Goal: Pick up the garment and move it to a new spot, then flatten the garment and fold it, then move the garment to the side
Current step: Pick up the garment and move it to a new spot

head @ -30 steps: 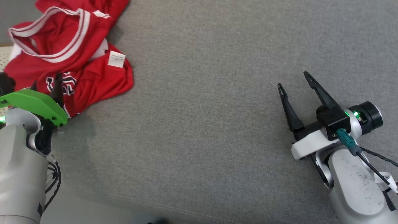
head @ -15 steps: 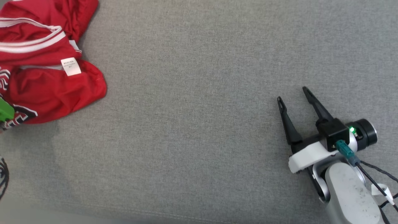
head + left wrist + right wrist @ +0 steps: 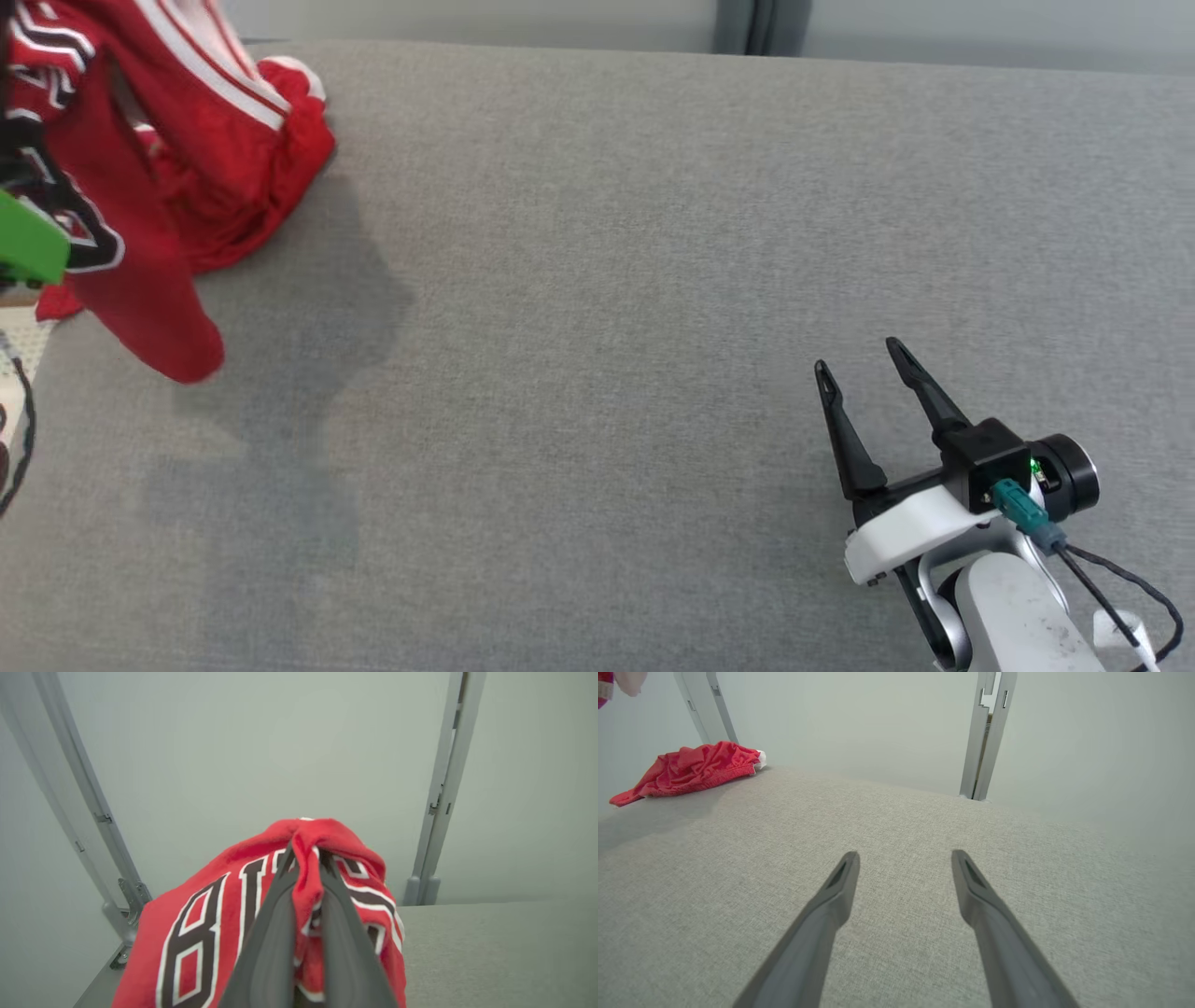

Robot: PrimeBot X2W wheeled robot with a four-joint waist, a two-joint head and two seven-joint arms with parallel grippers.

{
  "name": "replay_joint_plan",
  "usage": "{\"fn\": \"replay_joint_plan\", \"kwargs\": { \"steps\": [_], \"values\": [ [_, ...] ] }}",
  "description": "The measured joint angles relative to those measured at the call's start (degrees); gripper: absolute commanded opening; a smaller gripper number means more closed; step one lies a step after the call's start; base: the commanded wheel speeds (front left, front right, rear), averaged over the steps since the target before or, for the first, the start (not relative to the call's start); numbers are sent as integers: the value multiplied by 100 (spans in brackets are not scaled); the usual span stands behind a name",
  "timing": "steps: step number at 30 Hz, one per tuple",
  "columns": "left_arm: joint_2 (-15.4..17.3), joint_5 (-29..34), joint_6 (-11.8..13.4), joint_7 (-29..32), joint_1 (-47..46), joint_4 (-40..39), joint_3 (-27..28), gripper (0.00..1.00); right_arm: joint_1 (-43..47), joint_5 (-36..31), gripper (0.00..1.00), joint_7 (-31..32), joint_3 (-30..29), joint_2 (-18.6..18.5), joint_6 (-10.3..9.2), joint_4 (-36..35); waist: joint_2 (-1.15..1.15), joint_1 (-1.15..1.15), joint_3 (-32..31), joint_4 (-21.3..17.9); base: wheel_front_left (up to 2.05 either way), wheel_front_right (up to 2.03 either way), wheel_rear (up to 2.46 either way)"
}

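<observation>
Fingers of the left gripper [image 3: 306, 855] clamp a raised fold of the red garment [image 3: 224, 863], while the right gripper [image 3: 857, 357] hovers low over the grey surface [image 3: 597, 327], jaws wide.

Garment [image 3: 233, 168] at the table's [image 3: 597, 280] far left corner

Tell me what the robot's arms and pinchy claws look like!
The right gripper has two long, black, pointy fingers on a white bracket, with a black block, a tiny green light and a teal plug trailing a black cable. Its forearm is pale grey with dark specks. The left gripper has the same dark fingers, and that arm wears a bright green cover.
</observation>
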Motion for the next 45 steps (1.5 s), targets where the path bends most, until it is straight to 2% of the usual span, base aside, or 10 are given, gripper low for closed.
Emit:
{"fn": "replay_joint_plan", "kwargs": {
  "steps": [7, 15, 22, 29, 32, 38, 39, 40, 41, 45],
  "values": [
    [-104, -598, 443, 818, 824, -2465, -189, 0, 89, 23, 100, 0, -26, 88, 0, -183, 0, 0, -279, -709, 0, 0, 0],
    [-657, -1184, 400, 1325, 1238, -2975, -1018, 0, 91, 154, 100, 0, 4, 121, 0, -333, 0, 0, -254, -1725, 0, 0, 0],
    [-1005, -1627, 129, 1802, 1177, -2315, -1583, 0, 191, 444, 100, 0, 7, 122, 0, -436, 0, 0, -99, -2756, 0, 0, 0],
    [-1325, -1912, 64, 2109, 464, -643, -1663, 0, 344, 678, 100, 0, 69, 121, 0, -498, 0, 0, 136, -3624, 0, 0, 0],
    [-1332, -1709, 40, 2072, 140, 286, -1678, 0, 342, 766, 100, 0, 202, 120, 0, -504, 0, 0, 296, -3875, 0, 0, 0],
    [-1133, -495, 33, 998, -441, 1904, -1845, 1, 302, 854, 100, 0, 354, 123, 0, -511, 0, 0, 662, -4168, 0, 0, 0],
    [-1131, -341, 27, 817, -494, 2137, -1903, 32, 299, 854, 100, 0, 363, 126, 0, -505, 0, 0, 711, -4205, 0, 0, 0],
    [-1159, -224, 29, 645, -520, 2340, -1935, 47, 298, 854, 100, 0, 355, 127, 0, -495, 0, 0, 752, -4230, 0, 0, 0],
    [-1198, -110, 25, 455, -541, 2526, -1997, 100, 298, 850, 100, 0, 345, 126, 0, -478, 0, 0, 788, -4242, 0, 0, 0],
    [-1344, 279, 8, -175, -661, 3045, -2196, 100, 288, 756, 100, 0, 299, 127, 0, -419, 0, 0, 818, -4175, 0, 0, 0]
  ]
}}
